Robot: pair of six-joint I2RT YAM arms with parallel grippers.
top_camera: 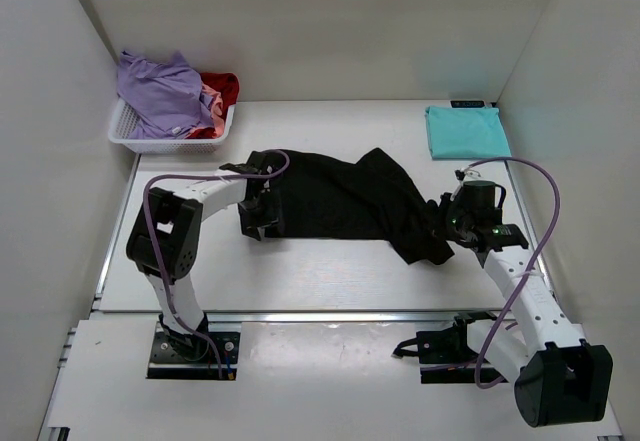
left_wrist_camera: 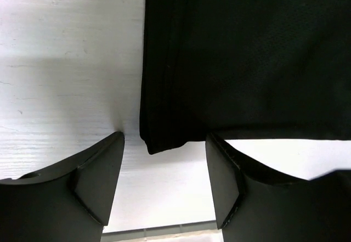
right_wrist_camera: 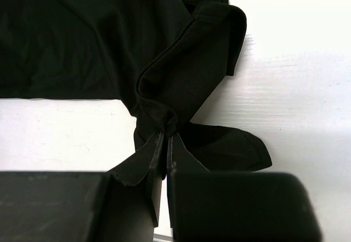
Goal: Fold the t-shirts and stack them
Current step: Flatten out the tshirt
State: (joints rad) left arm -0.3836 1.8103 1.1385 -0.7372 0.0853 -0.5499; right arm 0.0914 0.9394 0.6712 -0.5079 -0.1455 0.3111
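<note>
Upper right: teal t-shirt [top_camera: 467, 131] folded. Centre: black t-shirt [top_camera: 340, 201] half-spread, bunched edge clamped in right gripper [right_wrist_camera: 167, 140], corner between parted jaws of left gripper [left_wrist_camera: 165, 138], ungrasped. Upper left: basket [top_camera: 125, 136] of heaped t-shirts [top_camera: 165, 91], perhaps three, unfolded.

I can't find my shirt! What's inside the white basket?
A lavender-purple shirt lies crumpled on top in the basket, with red cloth and pink cloth peeking out beside it. Anything underneath is covered.

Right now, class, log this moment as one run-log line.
left gripper: open over black t-shirt corner | right gripper: shut on black t-shirt | teal t-shirt: folded
</note>
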